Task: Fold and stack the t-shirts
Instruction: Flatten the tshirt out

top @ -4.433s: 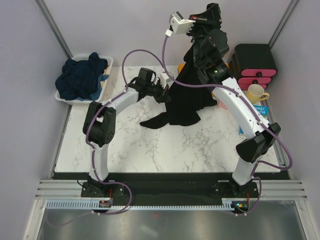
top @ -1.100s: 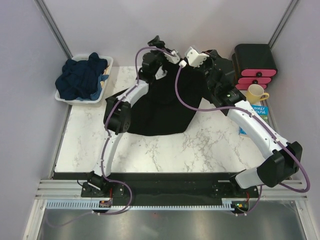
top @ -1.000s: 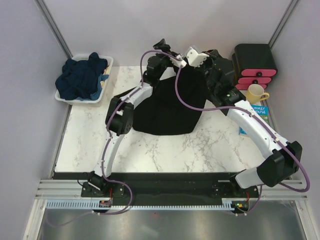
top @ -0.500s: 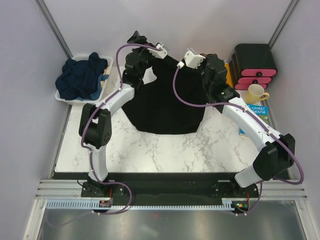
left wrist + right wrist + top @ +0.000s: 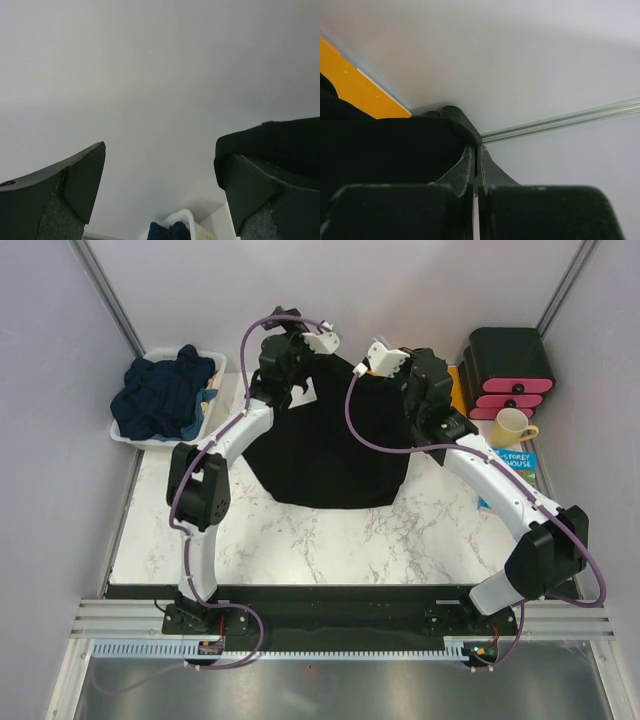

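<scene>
We record bare marble across the desk (image 5: 330,550) on the near side of the black t-shirt (image 5: 330,450), the widest open room in view. The shirt's near hem lies flat on the desk in a curve. Its body covers the middle of the far half.

Left of the shirt, a strip of bare marble separates it from a white bin (image 5: 160,440) at the desk's far left corner. The bin holds the navy t-shirts (image 5: 160,395) in a loose heap. The left arm (image 5: 225,440) crosses this strip.

Right of the shirt, the right arm (image 5: 500,485) passes over the desk. Beyond it, a blue booklet (image 5: 520,460) lies at the desk's right edge. Its top word reads "STOREY"; below it we read "HOUSE". A yellow mug (image 5: 512,426) stands just beyond the booklet, and a black drawer unit (image 5: 510,355) with pink fronts stands farther back.

At its far side the shirt rises off the desk. The right claw (image 5: 475,147) has its fingers pressed together, clamped on the shirt's raised far edge. An orange sheet (image 5: 355,80) shows behind the cloth.

The left claw (image 5: 160,147) stands wide apart at the shirt's far left. It grips nothing. Black cloth lies against its right finger (image 5: 255,195). Between its fingers we see mostly the grey wall (image 5: 150,60).
</scene>
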`<state>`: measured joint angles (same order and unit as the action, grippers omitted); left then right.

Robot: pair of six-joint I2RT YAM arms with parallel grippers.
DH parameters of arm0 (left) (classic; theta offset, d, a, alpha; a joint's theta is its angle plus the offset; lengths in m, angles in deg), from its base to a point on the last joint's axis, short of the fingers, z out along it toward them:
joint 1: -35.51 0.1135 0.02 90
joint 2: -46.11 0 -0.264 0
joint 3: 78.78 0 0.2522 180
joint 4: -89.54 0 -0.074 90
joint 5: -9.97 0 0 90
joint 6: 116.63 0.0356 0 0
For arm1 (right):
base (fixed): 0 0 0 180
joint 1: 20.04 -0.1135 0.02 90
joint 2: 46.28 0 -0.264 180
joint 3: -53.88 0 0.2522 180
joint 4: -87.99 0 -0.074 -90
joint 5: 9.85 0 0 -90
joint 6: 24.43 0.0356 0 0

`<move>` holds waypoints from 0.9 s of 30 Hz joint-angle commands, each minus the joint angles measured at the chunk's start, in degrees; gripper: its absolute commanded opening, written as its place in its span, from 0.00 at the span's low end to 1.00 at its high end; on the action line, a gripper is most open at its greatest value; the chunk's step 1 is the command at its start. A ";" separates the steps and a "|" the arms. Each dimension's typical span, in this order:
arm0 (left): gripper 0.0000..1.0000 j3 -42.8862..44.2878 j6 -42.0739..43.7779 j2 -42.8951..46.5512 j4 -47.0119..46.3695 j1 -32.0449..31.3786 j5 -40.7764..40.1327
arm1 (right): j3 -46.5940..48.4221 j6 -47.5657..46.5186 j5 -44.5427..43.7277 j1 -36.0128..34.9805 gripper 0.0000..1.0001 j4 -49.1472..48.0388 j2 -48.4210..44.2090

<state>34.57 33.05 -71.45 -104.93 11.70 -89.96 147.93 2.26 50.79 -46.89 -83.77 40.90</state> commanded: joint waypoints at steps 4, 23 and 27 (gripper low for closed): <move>1.00 23.11 -8.78 -7.88 46.81 4.81 25.48 | 2.50 0.20 -0.43 -0.04 0.00 -1.43 -1.39; 1.00 16.86 3.78 -1.63 67.59 9.22 44.87 | 3.99 2.84 -1.75 -0.22 0.00 0.77 -1.84; 1.00 29.14 5.26 -6.00 86.26 10.89 57.99 | 4.00 2.75 -1.57 -0.48 0.00 1.21 -2.27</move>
<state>52.21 34.40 -78.51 -36.84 20.07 -50.03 148.83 4.05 50.59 -46.94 -81.37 40.90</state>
